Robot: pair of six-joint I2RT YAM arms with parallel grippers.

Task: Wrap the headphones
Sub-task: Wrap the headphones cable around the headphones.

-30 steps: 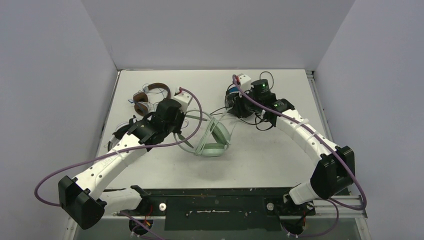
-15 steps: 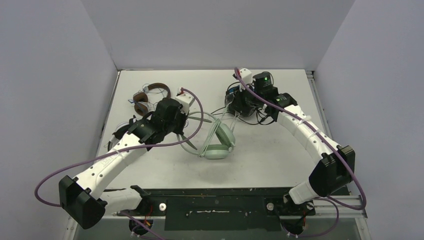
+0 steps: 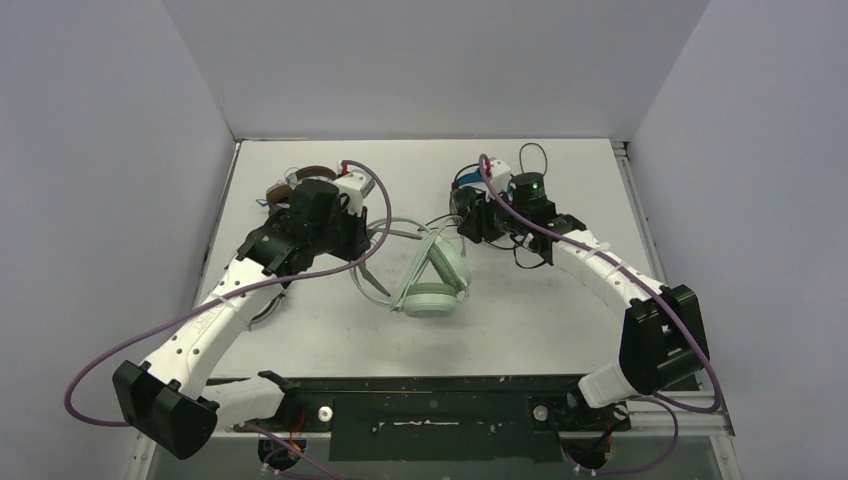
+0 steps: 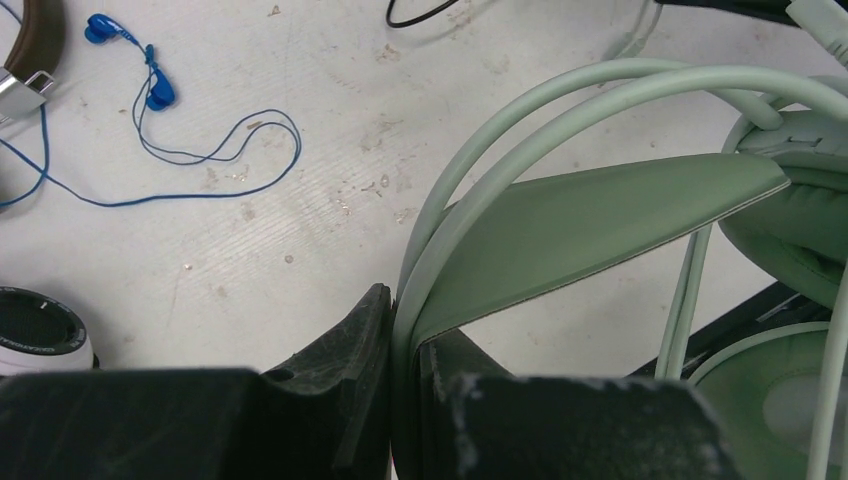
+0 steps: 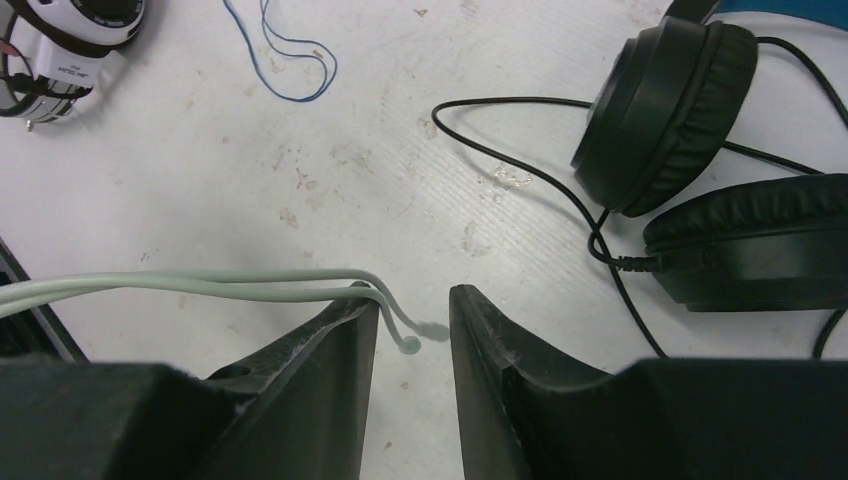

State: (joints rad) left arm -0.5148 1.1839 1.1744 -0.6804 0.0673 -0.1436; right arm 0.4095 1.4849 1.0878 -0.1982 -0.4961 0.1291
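Mint green headphones (image 3: 432, 280) braced for wrapping
The left end effector (image 4: 405, 330) pinched the headband (image 4: 600, 220), apparently anchoring them near the black headphones (image 5: 680, 130); the right end effector (image 5: 412, 330) stood spread around the loose cord tip (image 5: 405, 343).

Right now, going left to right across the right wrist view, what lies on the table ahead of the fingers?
White striped headset → thin blue cord → tip of the mint green cord → black headphones.
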